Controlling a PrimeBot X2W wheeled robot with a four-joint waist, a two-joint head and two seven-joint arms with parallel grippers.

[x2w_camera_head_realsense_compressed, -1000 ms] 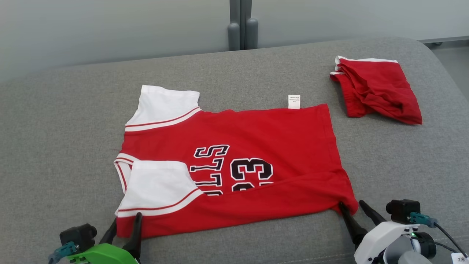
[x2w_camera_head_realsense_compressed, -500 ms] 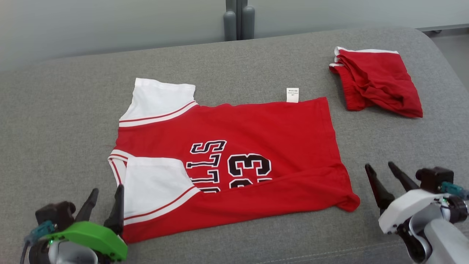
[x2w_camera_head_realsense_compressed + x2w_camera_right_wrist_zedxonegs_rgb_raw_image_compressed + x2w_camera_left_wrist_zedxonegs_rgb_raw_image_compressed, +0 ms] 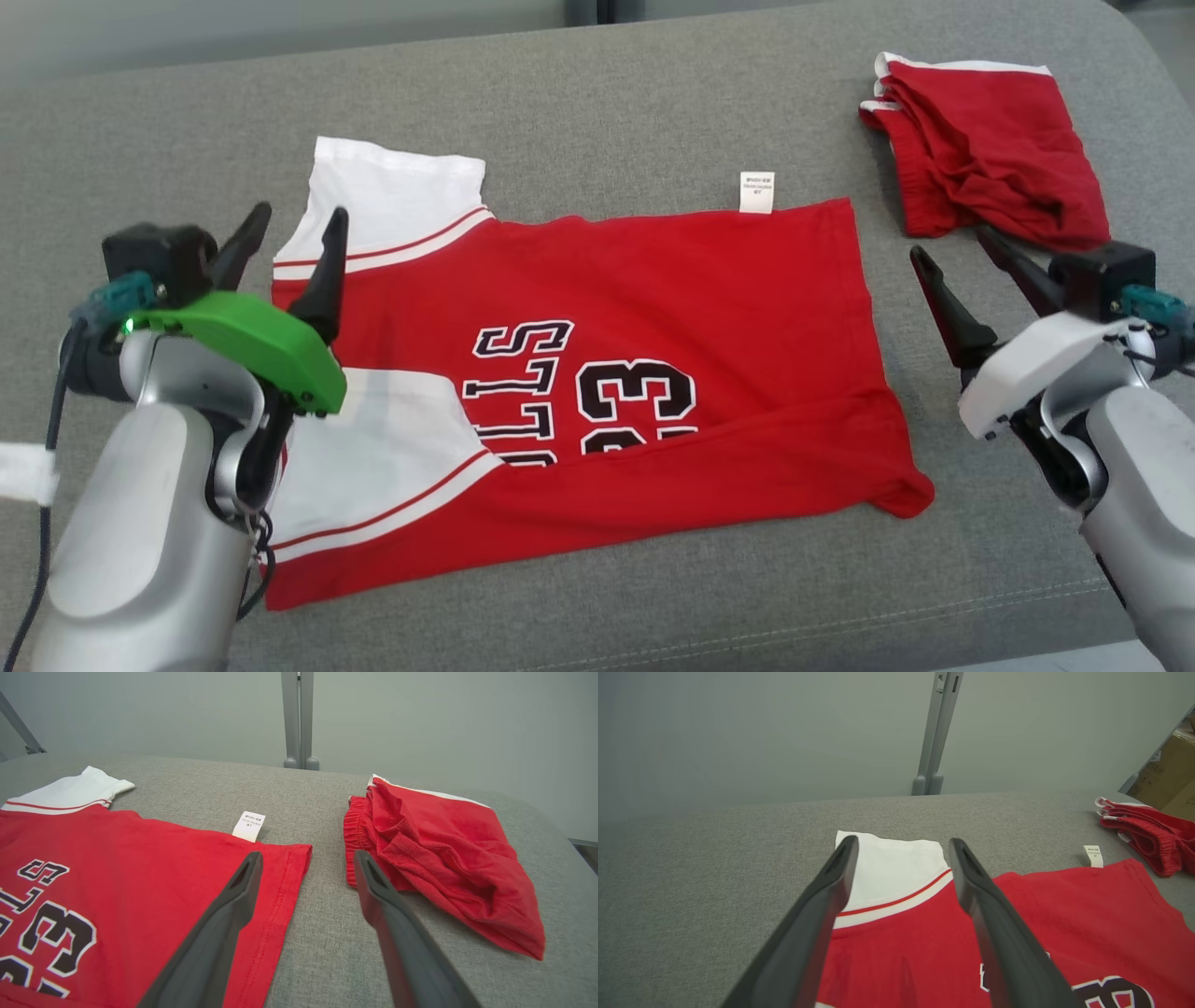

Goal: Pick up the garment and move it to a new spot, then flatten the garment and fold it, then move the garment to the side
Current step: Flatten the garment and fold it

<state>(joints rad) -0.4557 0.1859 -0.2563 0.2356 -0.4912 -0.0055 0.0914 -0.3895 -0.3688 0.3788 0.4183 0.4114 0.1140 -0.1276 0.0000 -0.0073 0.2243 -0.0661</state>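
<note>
Soft, even light from overhead fills all three views at moderate brightness. There is no glare on the grey cushion (image 3: 597, 84) and only faint, blurred-edged shadows: a thin one under the near hem of the red jersey (image 3: 653, 280) and another beside the folded shorts (image 3: 990, 149) near the cushion's far right corner. The head view is sharp across the weave and the jersey's lettering, with strongly saturated reds. In both wrist views the dark jaws go soft close to the lens at the bottom edge, the cushion's far edge looks bowed by the wide lens, and the pale wall (image 3: 738, 732) behind is flat and evenly lit.
</note>
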